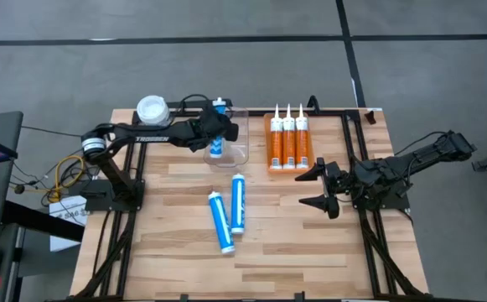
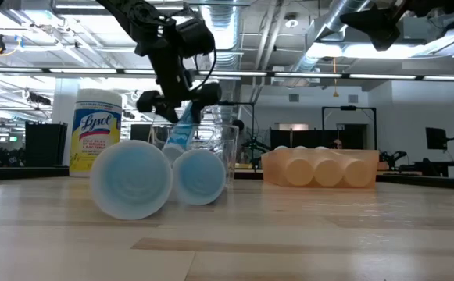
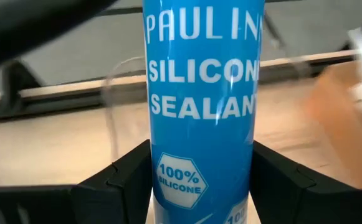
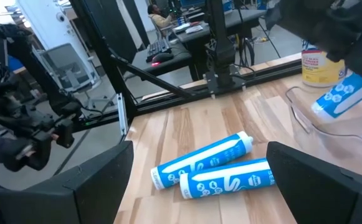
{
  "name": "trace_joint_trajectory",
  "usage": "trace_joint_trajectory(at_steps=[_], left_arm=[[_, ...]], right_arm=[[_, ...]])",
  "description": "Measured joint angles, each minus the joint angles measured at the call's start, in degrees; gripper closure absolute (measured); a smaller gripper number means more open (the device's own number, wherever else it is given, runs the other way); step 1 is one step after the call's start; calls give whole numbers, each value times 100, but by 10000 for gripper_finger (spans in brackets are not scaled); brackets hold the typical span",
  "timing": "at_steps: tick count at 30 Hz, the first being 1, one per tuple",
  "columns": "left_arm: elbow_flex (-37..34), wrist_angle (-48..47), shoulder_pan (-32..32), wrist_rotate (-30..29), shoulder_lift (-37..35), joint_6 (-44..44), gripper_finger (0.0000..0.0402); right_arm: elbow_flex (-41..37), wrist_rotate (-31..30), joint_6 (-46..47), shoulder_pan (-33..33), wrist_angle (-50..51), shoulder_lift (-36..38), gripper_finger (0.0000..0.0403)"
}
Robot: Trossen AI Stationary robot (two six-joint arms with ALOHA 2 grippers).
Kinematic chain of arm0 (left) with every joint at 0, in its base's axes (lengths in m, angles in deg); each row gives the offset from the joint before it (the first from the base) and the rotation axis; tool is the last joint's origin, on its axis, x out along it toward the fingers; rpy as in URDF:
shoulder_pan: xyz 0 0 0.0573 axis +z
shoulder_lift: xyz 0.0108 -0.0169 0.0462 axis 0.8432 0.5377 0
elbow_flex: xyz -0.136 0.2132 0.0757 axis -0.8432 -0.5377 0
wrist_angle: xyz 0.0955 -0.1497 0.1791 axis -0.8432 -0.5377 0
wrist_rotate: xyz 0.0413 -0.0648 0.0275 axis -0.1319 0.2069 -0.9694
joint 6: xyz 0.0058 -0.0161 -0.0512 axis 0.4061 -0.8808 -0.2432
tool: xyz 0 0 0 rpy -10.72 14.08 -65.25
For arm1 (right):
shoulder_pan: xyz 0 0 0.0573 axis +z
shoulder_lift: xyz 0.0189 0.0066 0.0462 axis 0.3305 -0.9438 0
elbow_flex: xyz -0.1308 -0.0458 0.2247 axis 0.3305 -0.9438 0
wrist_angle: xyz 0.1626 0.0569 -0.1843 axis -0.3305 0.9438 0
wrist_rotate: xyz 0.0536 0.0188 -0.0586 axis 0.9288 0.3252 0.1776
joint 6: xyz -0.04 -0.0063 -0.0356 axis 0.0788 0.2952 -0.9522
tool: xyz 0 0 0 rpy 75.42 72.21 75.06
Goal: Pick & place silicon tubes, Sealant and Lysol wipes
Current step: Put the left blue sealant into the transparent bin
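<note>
My left gripper is shut on a blue silicone sealant tube over a clear plastic container at the table's far middle. Two more blue tubes lie on their sides on the table's middle. Three orange tubes lie side by side at the far right. The Lysol wipes canister, with a white lid and yellow label, stands upright at the far left. My right gripper is open and empty, to the right of the lying blue tubes. My left gripper pinches the blue tube's round body about mid-length between its two fingers. The fingers come from the table's left and lie across the tube. The tube is tilted, nozzle up and toward the far edge, its lower end inside the clear container.
A black frame rail runs along the table's far edge and down both sides. The orange tubes lie in an orange tray. Bare wood lies toward the near edge.
</note>
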Motion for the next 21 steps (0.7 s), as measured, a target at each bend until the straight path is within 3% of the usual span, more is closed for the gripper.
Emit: trace_joint_trajectory(at_steps=[14,21], left_arm=[[0,-664,-4,-52,496,-884,197],[0,-657,-2,-57,501,-972,147]], right_arm=[[0,-7,-149,-4,-12,0,44],[0,-8,-145,-4,-14,0,44]])
